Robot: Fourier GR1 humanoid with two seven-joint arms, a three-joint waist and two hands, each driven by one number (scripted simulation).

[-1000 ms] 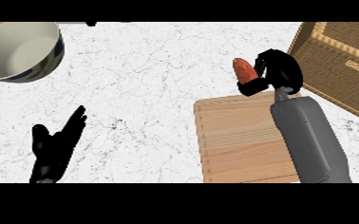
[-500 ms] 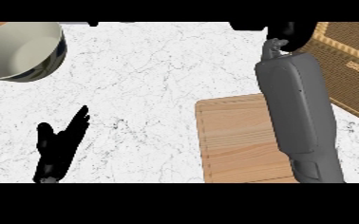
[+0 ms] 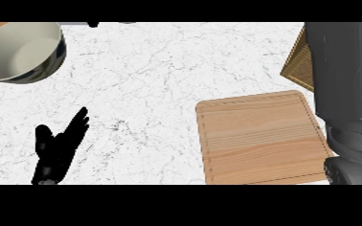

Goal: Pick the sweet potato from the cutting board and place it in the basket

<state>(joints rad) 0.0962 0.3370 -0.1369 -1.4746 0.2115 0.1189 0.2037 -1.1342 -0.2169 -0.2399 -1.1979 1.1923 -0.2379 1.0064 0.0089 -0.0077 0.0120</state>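
Observation:
The wooden cutting board lies bare at the lower right of the head view; no sweet potato shows anywhere. A corner of the woven basket peeks out at the right, mostly hidden behind my grey right forearm. That forearm runs up along the right edge and out past the top, so the right hand is out of view. My left hand rests open at the lower left, fingers straight and pointing up, well away from the board.
A large pale bowl with a dark rim stands at the upper left corner. White marble counter stretches between the bowl, the left hand and the board.
The right arm has swung further up and to the right over the basket; its hand and the sweet potato it held have left the view. The left hand has stayed put.

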